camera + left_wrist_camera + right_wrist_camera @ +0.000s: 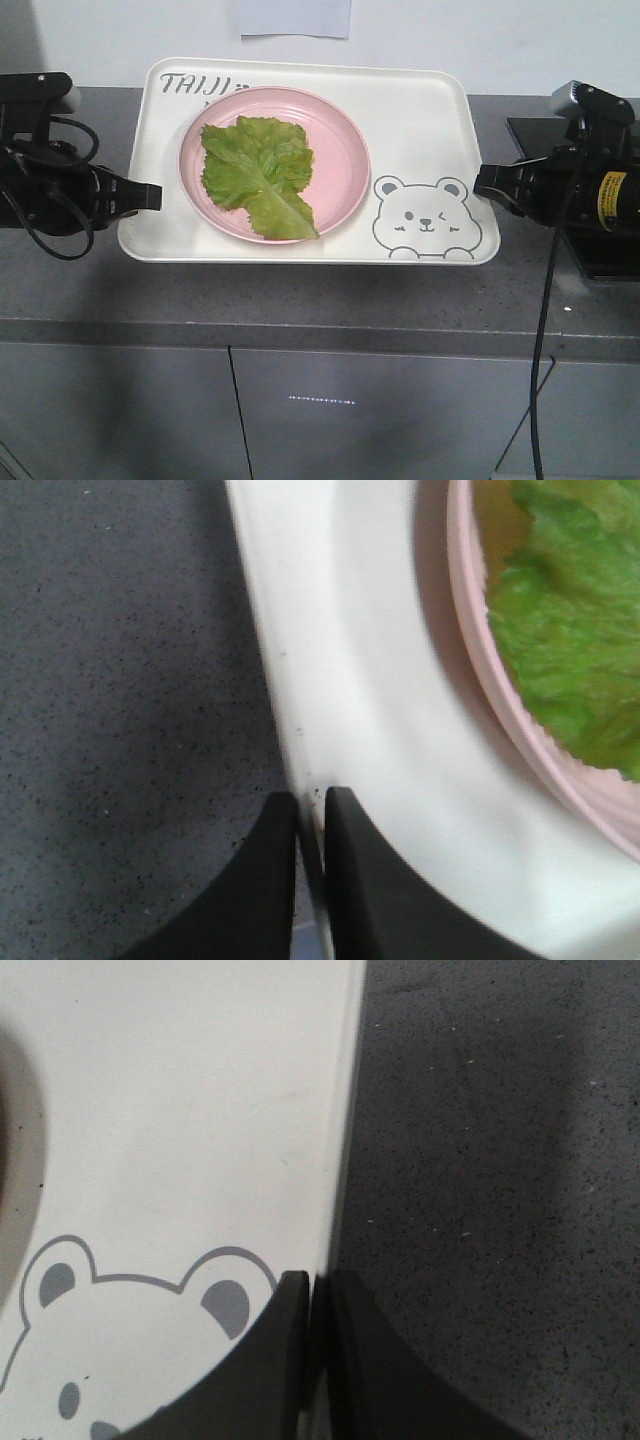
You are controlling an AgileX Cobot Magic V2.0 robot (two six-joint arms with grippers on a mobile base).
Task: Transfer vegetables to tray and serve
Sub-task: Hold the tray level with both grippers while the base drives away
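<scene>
Both pincers are clamped on the rims, and a level carry looks like the call!

The left pincer point(311, 798) is all but closed, nipping the rim of the tray point(420, 110) between its jaws. The right pincer point(312, 1280) does the same on the opposite rim, just outboard of the bear's ear. The lettuce leaf point(255, 170) lies on the pink plate point(340, 150), close inboard of the left pincer and well apart from the right. I'd judge the load sits toward the left, so carry both ends together above the counter point(300, 290), slowly and flat, or the plate may slide and these thin rim grips slip.
</scene>
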